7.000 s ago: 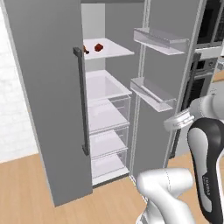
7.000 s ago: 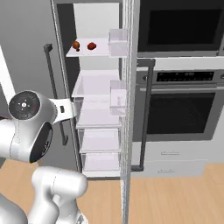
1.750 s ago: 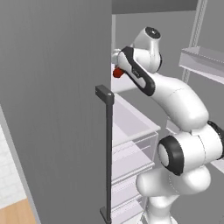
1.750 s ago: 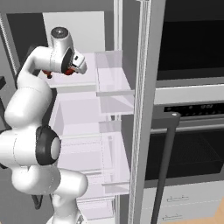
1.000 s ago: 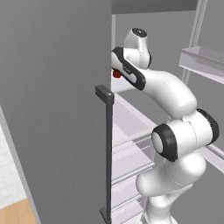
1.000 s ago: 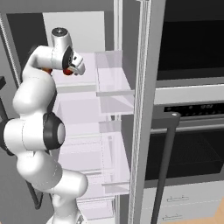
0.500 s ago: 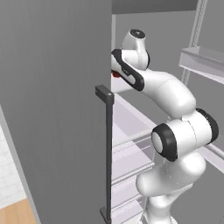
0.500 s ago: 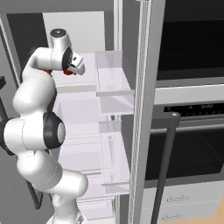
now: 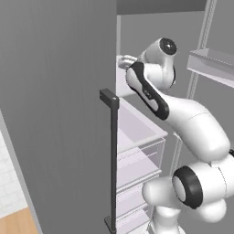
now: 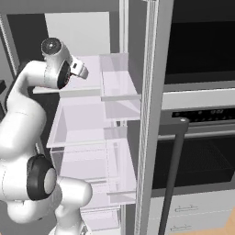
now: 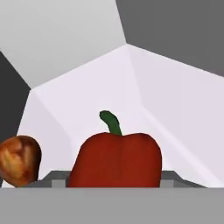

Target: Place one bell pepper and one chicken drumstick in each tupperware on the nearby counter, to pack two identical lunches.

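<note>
A glossy red bell pepper point(image 11: 116, 159) with a short green stem is held above a white fridge shelf point(image 11: 131, 83), close up in the hand view. My gripper point(image 11: 113, 181) is shut on it, a grey finger pad point(image 11: 54, 180) pressing each side. An orange-brown chicken drumstick point(image 11: 18, 159) lies just left of the pepper, apart from it. In the base views my hand point(image 9: 124, 61) point(image 10: 81, 69) reaches in at the level of the upper shelf. The tupperware and the counter are out of view.
The grey fridge door point(image 9: 59, 114) with its dark vertical handle point(image 9: 112, 155) stands shut close on the left. Clear drawers point(image 10: 87, 160) sit below the shelf. A second door with bins point(image 10: 147, 114) and a black wall oven point(image 10: 202, 137) are on the right.
The jaws have closed from wide open onto the bell pepper. The arm has clearly moved, and the red of the pepper is now hidden in the base views.
</note>
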